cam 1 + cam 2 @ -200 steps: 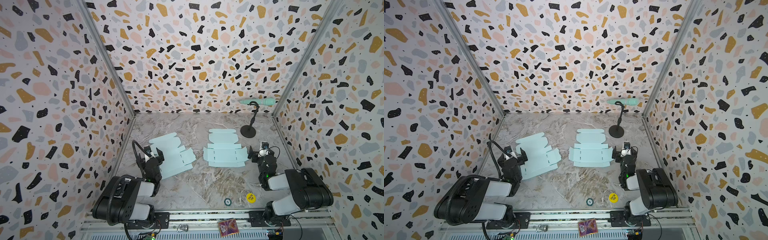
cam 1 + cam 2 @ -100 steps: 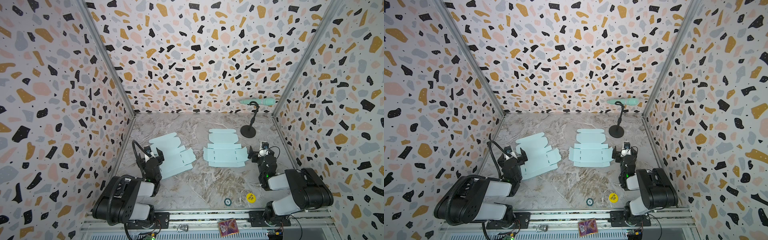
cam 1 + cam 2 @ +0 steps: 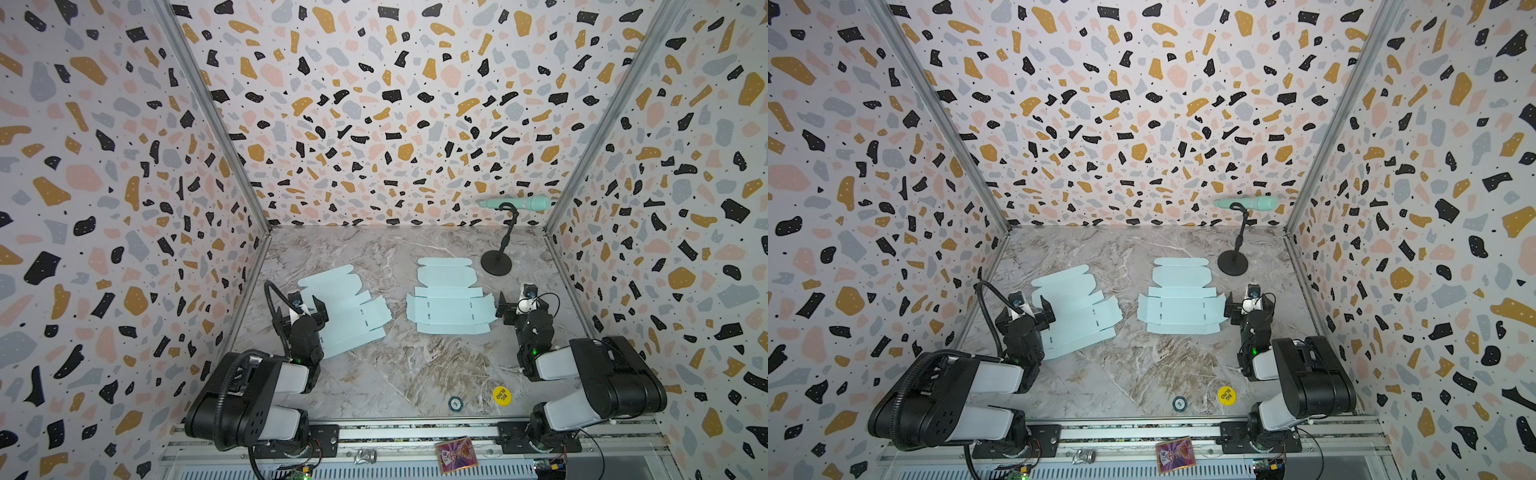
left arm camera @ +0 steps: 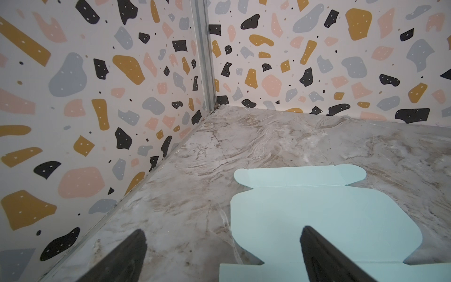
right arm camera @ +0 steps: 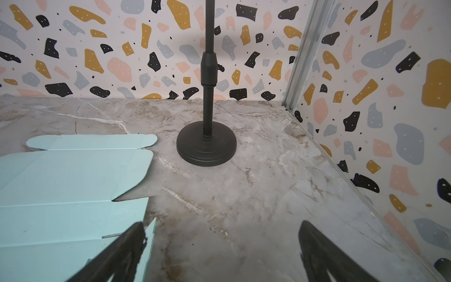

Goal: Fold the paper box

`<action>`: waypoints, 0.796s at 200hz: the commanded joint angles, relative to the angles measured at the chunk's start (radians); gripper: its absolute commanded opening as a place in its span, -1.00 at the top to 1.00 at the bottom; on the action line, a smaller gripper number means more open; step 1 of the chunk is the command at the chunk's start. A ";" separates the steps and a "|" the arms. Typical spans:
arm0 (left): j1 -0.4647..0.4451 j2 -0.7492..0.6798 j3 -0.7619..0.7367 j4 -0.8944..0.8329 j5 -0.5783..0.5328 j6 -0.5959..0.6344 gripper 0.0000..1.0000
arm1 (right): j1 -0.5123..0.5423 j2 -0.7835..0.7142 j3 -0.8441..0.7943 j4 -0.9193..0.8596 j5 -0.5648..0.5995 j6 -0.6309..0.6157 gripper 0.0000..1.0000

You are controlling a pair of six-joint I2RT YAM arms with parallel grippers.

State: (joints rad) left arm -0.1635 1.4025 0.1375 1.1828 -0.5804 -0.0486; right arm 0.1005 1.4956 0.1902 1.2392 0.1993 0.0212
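No visible change in the last second, left gripper [image 3: 302, 311] and right gripper [image 3: 521, 305] unmoved, left paper box [image 3: 353, 322] and right paper box [image 3: 449, 309] in place.

Two flat sheets lie on the table [image 3: 395, 374], well apart: left sheet [image 3: 345, 309] askew, right sheet [image 3: 451, 305] square. Stand [image 3: 496, 264] behind the right sheet, near the back right corner. Left gripper [image 3: 302, 311] over the left sheet's left edge, apparently clear of it. Right gripper [image 3: 519, 307] just beside the right sheet's right edge. Near the front edge, a disc [image 3: 455, 402], with a larger disc [image 3: 501, 395] to its right
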 commanded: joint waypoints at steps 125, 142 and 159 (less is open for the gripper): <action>0.006 -0.199 0.083 -0.252 0.057 -0.023 -1.00 | 0.028 -0.196 0.047 -0.212 0.032 -0.006 -0.98; 0.005 -0.271 0.124 -0.393 0.066 -0.064 -1.00 | 0.044 -0.268 0.070 -0.314 0.065 0.016 -0.97; 0.005 -0.328 0.183 -0.535 0.120 -0.113 -1.00 | 0.074 -0.355 0.119 -0.484 0.110 0.067 -0.97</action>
State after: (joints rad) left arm -0.1635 1.1461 0.2398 0.8665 -0.5232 -0.0910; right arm 0.1402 1.2465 0.2329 0.9848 0.2398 0.0284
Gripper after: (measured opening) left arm 0.997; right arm 0.988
